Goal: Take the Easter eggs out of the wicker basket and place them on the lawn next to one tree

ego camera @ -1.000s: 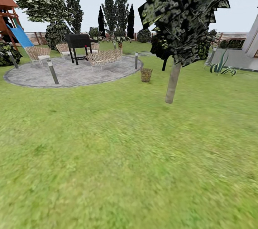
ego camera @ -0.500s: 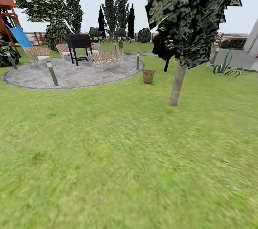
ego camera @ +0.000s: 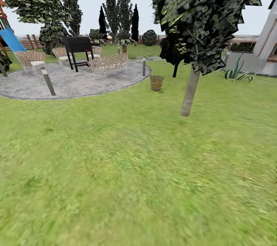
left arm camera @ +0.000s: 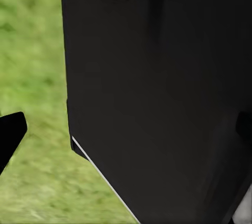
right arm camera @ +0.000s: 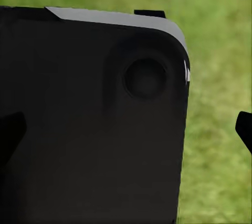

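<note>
— What have you got on the basket?

— I see one small round brown open-weave wicker basket standing upright on the mottled green lawn, just beside the edge of the round grey paved patio and well ahead of me. It tapers toward the base. It is too small from here for me to tell what lies inside, so I can't count any eggs.

— Trees?

— One tree with a straight pale grey trunk and dark angular foliage stands near the basket, to its right and a little nearer me. The trunk leans slightly.

— And your hands?

— In the left wrist view I get a dark fingertip at the picture's edge over blurred grass, with a big black body panel blocking most of it. In the right wrist view I get two dark fingertips at opposite edges, set wide apart with nothing between them but another black panel behind. For the left I cannot tell how far it's open.

— Anything else out there?

— On the patio: a black grill, three woven wicker chairs, and three short grey post lights. A blue slide sits at far left, a brown slatted fence behind.
</note>
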Robot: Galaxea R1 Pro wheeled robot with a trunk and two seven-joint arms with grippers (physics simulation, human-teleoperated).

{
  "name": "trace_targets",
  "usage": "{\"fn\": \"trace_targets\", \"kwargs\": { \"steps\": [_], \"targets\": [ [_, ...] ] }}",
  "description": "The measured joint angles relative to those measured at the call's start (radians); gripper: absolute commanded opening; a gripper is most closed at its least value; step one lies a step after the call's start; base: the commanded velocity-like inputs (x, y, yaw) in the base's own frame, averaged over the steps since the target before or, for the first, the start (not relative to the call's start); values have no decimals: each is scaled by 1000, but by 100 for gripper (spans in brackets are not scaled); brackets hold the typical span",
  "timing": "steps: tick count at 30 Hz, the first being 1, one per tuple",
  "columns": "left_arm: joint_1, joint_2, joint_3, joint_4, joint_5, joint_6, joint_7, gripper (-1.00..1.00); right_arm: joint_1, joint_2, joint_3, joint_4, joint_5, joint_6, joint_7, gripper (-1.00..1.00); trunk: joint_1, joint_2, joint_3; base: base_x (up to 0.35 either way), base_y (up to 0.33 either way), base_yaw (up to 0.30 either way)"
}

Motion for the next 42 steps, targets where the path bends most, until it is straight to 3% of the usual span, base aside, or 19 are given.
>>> {"fn": "trace_targets", "kwargs": {
  "steps": [29, 42],
  "targets": [
    [0, 0, 0, 0, 0, 0, 0, 100, 0, -2, 1, 0, 0, -1, 1, 100, 0, 0, 0, 314, 159, -277],
    [0, 0, 0, 0, 0, 0, 0, 100, 0, 0, 1, 0, 0, 0, 1, 100, 0, 0, 0, 314, 159, -39]
  ]
}}
